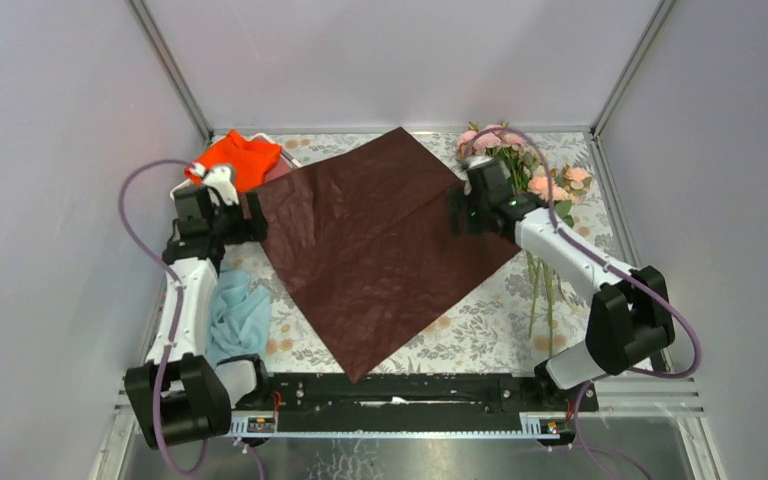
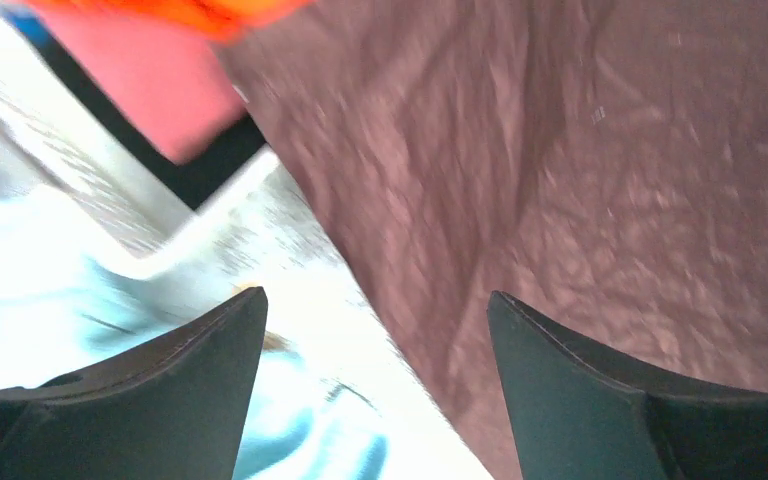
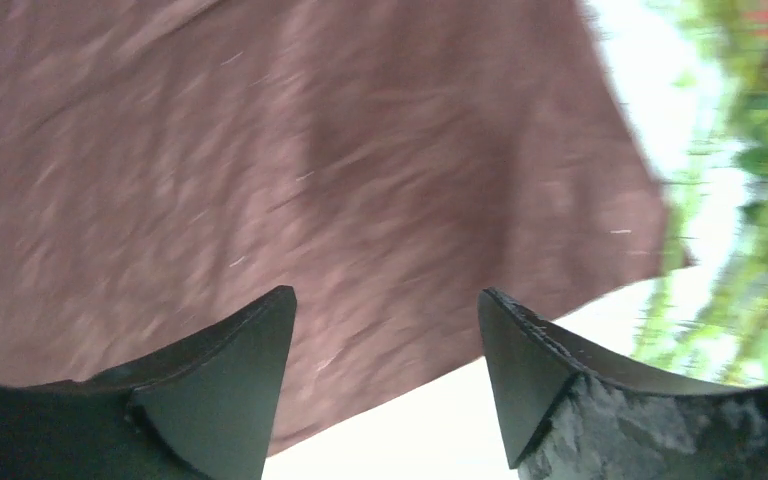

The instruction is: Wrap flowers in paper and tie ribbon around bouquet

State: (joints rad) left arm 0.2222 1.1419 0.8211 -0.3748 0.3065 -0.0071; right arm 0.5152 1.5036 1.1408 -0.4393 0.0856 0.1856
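Note:
The dark red paper (image 1: 375,245) lies flat on the table as a big diamond, its crinkled surface filling the left wrist view (image 2: 580,180) and the right wrist view (image 3: 290,170). My left gripper (image 1: 256,217) is open at the sheet's left corner, nothing between its fingers (image 2: 375,305). My right gripper (image 1: 454,212) is open over the sheet's right corner (image 3: 385,300) and also holds nothing. The flowers (image 1: 520,160), pink roses with green leaves and long stems, lie behind and beneath the right arm. No ribbon is in view.
A bright orange cloth (image 1: 240,160) sits on a pink and white thing at the back left. A light blue cloth (image 1: 238,315) lies beside the left arm. The floral tablecloth (image 1: 480,325) covers the table, enclosed by white walls.

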